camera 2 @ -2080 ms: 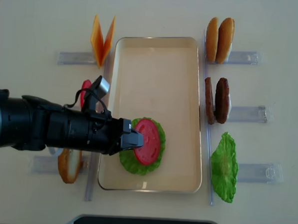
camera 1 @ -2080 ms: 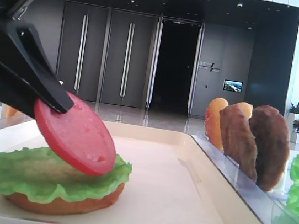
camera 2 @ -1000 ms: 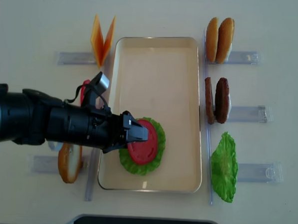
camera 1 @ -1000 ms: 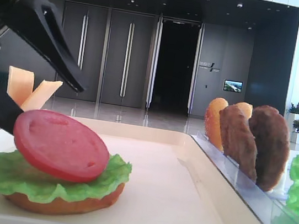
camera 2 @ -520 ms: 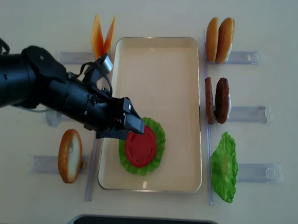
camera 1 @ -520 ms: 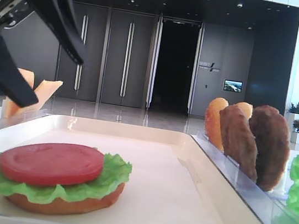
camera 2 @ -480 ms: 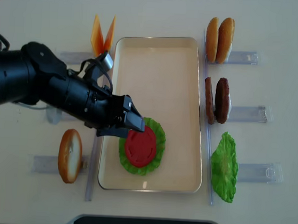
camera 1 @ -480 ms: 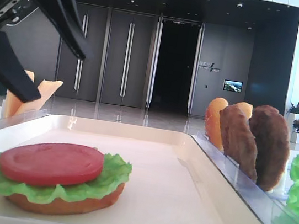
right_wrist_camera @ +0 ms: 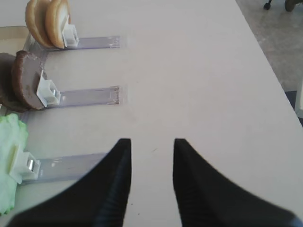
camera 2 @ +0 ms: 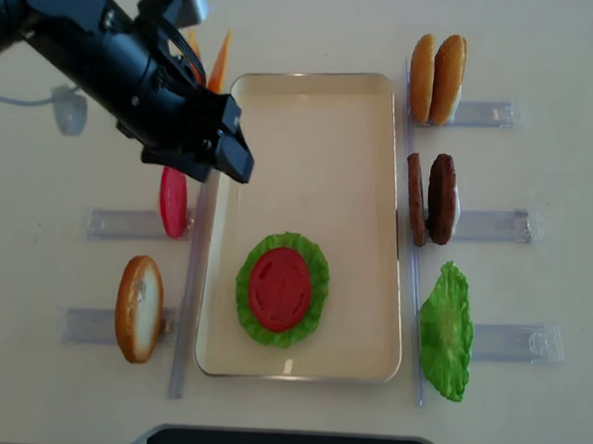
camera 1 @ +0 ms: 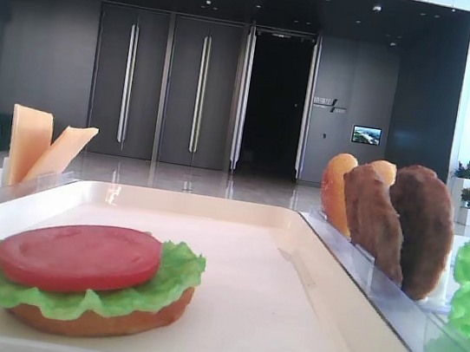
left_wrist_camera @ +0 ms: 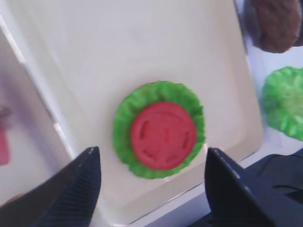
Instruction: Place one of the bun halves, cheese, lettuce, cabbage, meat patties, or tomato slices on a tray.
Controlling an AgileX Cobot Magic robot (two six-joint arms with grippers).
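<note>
Tomato slice (camera 2: 279, 289) now lying flat and free on the lettuce (camera 2: 316, 283), stacked over a bun half (camera 1: 101, 322) near the front end of the tray (camera 2: 312, 113); a second earlier tilted and pinched at its edge, now released and settled. Left gripper (camera 2: 232, 157) pulled up and away toward the tray's left rim, fingers (left_wrist_camera: 71, 189) spread wide with nothing between them. Reads as this placement done, next layer likely cheese (camera 2: 217, 64) or a meat patty (camera 2: 441, 198) from the racks on the bench (camera 2: 544, 56). Right gripper (right_wrist_camera: 150, 165) parked over bare bench beside the racks, fingers apart and empty
</note>
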